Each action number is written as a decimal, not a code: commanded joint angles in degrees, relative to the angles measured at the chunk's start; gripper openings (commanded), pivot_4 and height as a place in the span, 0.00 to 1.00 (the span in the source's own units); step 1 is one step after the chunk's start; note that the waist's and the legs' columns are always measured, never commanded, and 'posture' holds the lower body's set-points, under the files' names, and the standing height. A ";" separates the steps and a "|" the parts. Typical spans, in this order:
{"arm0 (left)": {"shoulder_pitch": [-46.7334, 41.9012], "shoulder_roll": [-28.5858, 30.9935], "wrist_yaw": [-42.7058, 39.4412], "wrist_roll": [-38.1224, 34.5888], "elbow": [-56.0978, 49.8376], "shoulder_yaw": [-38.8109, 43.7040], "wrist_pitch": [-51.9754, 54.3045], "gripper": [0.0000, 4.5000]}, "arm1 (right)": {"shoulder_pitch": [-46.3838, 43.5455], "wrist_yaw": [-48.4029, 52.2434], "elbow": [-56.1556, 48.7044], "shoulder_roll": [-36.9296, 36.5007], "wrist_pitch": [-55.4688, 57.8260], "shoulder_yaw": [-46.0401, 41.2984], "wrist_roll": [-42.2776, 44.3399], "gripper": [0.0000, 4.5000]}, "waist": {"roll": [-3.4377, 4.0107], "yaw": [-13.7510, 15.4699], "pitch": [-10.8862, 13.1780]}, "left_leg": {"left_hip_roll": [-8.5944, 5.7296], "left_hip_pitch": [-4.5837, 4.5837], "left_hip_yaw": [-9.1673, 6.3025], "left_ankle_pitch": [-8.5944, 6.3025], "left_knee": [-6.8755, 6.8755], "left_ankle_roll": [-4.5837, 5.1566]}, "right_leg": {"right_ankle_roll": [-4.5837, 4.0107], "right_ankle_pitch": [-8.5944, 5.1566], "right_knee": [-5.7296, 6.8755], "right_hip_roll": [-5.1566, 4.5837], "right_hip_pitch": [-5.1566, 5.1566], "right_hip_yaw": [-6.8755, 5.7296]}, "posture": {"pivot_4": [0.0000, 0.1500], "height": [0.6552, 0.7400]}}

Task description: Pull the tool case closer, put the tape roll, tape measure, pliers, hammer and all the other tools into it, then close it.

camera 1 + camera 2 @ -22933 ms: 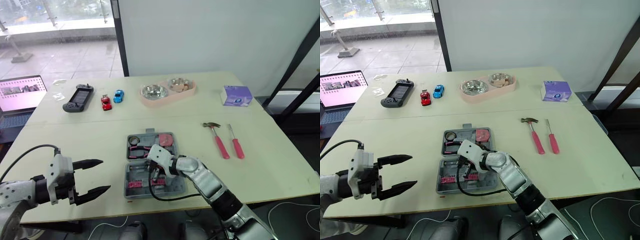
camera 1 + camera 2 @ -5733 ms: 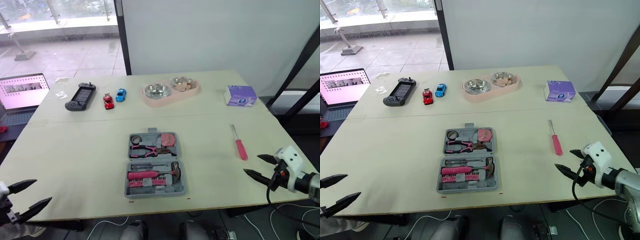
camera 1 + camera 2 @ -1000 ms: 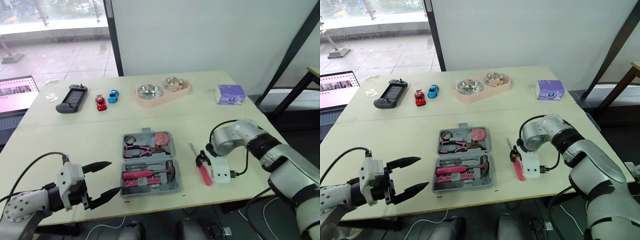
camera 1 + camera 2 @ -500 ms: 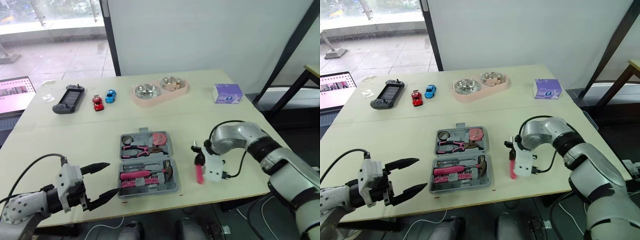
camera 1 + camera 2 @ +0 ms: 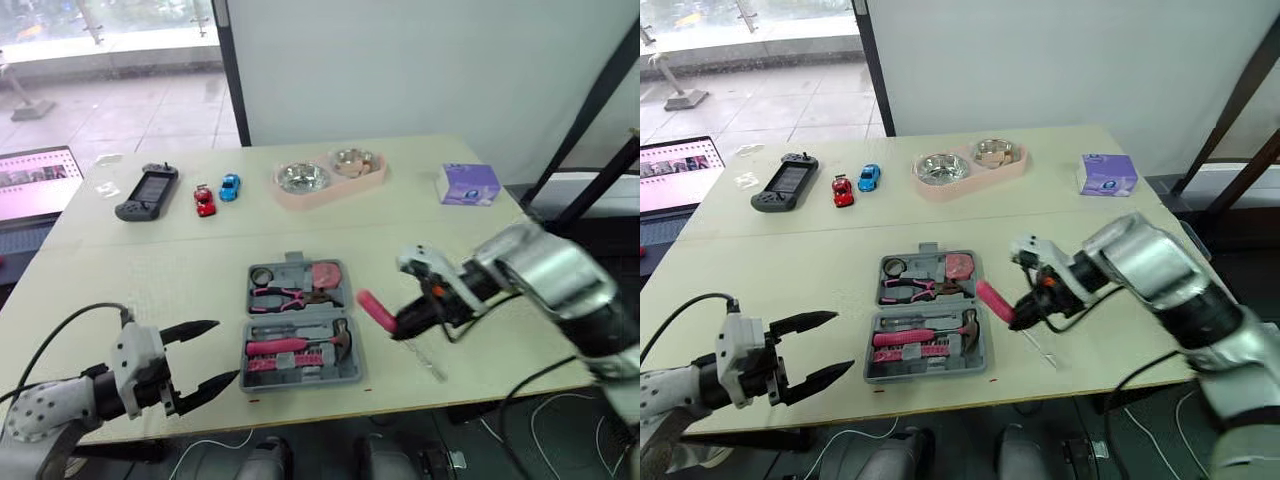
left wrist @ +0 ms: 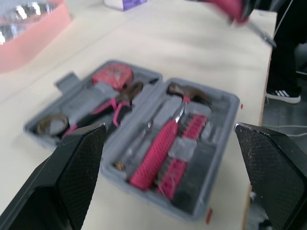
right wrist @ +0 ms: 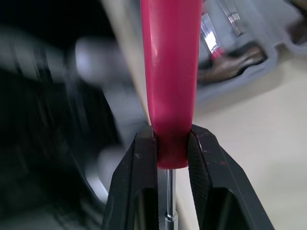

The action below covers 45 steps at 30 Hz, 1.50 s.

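Observation:
The grey tool case (image 5: pixel 343 378) lies open near the table's front edge. Its far half holds the tape roll (image 5: pixel 262 276), the pliers (image 5: pixel 285 297) and the pink tape measure (image 5: pixel 325 273). The near half holds the pink-handled hammer (image 5: pixel 295 346). My right gripper (image 5: pixel 412 320) hovers just right of the case, shut on a pink-handled screwdriver (image 5: pixel 375 308). The handle (image 7: pixel 170 72) points toward the case and the shaft slants down toward the table. Both fingers (image 7: pixel 139 182) clamp the handle's end. My left gripper (image 5: pixel 205 385) is open, held well above the table by the case's front left corner.
Along the far edge stand a pink double bowl (image 5: pixel 330 175), a purple box (image 5: pixel 467 185), a red toy car (image 5: pixel 204 201), a blue toy car (image 5: pixel 230 186) and a game controller (image 5: pixel 147 192). A laptop (image 5: pixel 35 190) sits off the table's left side.
My right gripper has swung the screwdriver from hanging upright to slanting, its handle now up and toward the case. The left arm has stayed put.

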 commanded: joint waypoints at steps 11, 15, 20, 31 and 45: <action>2.13 0.64 -0.06 -1.11 -1.39 2.44 0.33 1.00 | 12.04 -55.73 7.03 25.09 5.76 -31.73 -5.67 0.07 | -0.14 1.18 -0.12 | -0.23 -0.61 0.41 0.07 -0.01 -0.06 | 0.61 0.37 -0.02 -0.16 -0.59 0.07 | 1.00 0.80; 2.78 0.39 0.48 -1.35 -2.37 2.64 0.57 1.00 | 17.31 -64.47 0.35 32.48 5.32 -36.08 -11.06 0.07 | -0.22 0.33 -0.27 | -0.10 -0.05 0.59 0.08 0.03 -0.06 | 0.50 0.31 -0.02 -0.03 -0.05 0.08 | 1.00 0.80; 3.11 0.39 0.99 -2.15 -2.92 3.54 1.26 1.00 | 24.83 -67.89 -6.37 34.82 -1.12 -34.15 -12.16 0.40 | -0.36 0.42 -0.64 | -0.02 0.11 0.60 0.07 0.02 -0.06 | 0.39 0.23 -0.09 0.08 0.19 0.05 | 1.00 0.80; 2.70 0.65 0.48 -2.79 -2.23 4.14 1.56 1.00 | 45.54 -68.06 -24.11 32.29 -28.87 -22.23 -15.10 0.98 | -0.32 0.28 -0.91 | -0.02 0.15 0.66 0.06 0.02 -0.04 | 0.44 0.20 -0.10 0.05 0.22 0.10 | 1.00 0.80; 0.90 1.61 -4.20 -4.49 6.91 11.47 -2.30 1.00 | 53.80 -70.40 -17.75 35.28 -56.88 -18.12 -19.38 0.98 | -0.31 0.05 -0.90 | 0.15 0.20 0.66 0.06 0.01 -0.04 | 0.40 0.20 -0.08 0.19 0.15 0.21 | 1.00 0.80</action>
